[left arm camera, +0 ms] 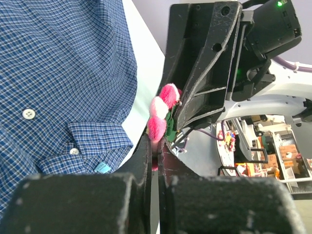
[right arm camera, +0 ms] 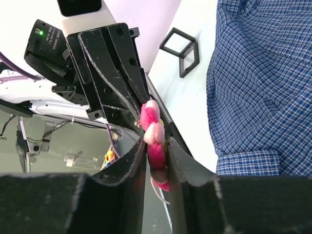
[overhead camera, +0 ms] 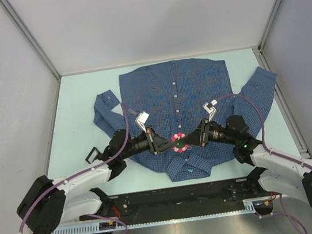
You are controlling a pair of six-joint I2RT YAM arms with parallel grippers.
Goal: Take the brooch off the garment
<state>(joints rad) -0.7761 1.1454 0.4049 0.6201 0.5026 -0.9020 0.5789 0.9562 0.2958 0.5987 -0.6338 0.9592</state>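
Observation:
The blue checked shirt (overhead camera: pixel 175 91) lies flat on the table, collar toward the arms. The pink-red flower brooch (overhead camera: pixel 178 141) is held over the collar area between both grippers. My left gripper (overhead camera: pixel 169 144) is shut on one edge of it and my right gripper (overhead camera: pixel 187 140) on the opposite edge. In the left wrist view the brooch (left arm camera: pixel 161 112) sits at my left gripper's tips (left arm camera: pixel 155 141), with the shirt (left arm camera: pixel 63 63) apart at the left. In the right wrist view my right gripper (right arm camera: pixel 156 148) pinches the brooch (right arm camera: pixel 153 131), and the shirt (right arm camera: pixel 263 73) lies apart at the right. No fabric shows between the jaws.
A small black open frame (overhead camera: pixel 93 155) lies on the pale table left of the shirt, beside the left arm; it also shows in the right wrist view (right arm camera: pixel 183 51). Grey enclosure walls stand at the left, right and back. The arms' base rail runs along the near edge.

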